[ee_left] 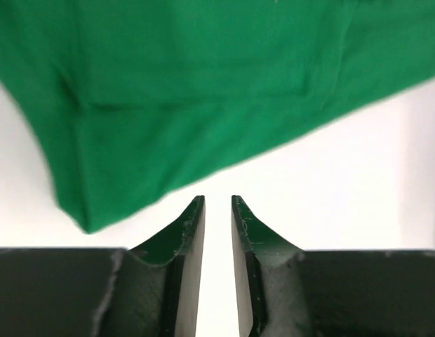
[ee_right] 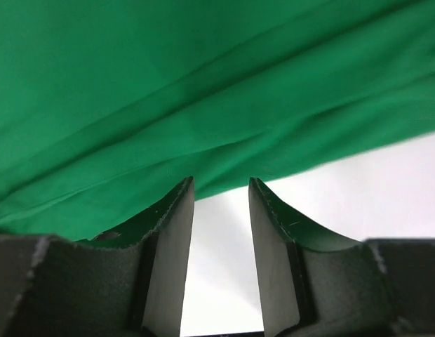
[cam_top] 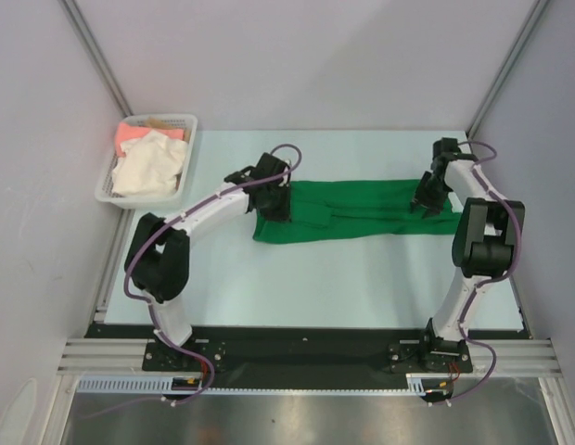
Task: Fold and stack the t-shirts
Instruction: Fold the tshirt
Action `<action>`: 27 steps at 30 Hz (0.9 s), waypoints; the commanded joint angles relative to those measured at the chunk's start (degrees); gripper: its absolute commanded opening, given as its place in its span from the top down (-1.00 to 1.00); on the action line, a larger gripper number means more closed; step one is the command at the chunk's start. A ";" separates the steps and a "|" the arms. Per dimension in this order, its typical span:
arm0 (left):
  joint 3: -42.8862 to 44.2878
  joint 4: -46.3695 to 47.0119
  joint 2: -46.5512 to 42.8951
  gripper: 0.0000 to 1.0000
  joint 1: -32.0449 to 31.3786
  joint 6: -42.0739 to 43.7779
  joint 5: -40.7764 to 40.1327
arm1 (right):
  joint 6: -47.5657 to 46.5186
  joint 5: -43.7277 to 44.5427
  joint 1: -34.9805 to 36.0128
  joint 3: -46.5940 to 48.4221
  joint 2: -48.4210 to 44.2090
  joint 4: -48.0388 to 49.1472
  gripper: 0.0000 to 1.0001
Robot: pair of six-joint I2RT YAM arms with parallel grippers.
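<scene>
left gripper (ee_left: 217, 201) jaws narrowly apart, empty, at green t-shirt (cam_top: 362, 213) end nearer basket (cam_top: 139, 200); right gripper (ee_right: 221, 184) parted, empty, at far end. lying flat as long strip right of basket. light, limp (likely sags mid-span): pinch both end corners.

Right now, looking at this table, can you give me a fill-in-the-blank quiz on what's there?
1. The spread-out t-shirt is ____.
2. The basket holding the cream-white t-shirt stands beside the ____ arm.
3. The left fingers and the right fingers both grip ____.
Missing words: green; left; nothing.
</scene>
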 commanded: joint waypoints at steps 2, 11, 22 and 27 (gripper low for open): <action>-5.70 5.25 0.21 0.49 -0.95 -1.74 3.39 | 3.32 -0.25 8.76 0.41 0.60 2.83 0.25; -4.30 4.72 2.49 0.50 -0.95 0.10 -0.12 | 5.26 -0.08 17.04 0.48 4.46 6.17 0.48; -3.51 3.58 2.76 0.51 -0.51 1.06 -0.74 | 5.87 2.29 18.63 2.16 7.10 6.96 0.56; -5.17 3.23 1.36 0.51 -0.51 1.42 -1.09 | 4.91 4.40 17.84 8.03 10.17 4.86 0.53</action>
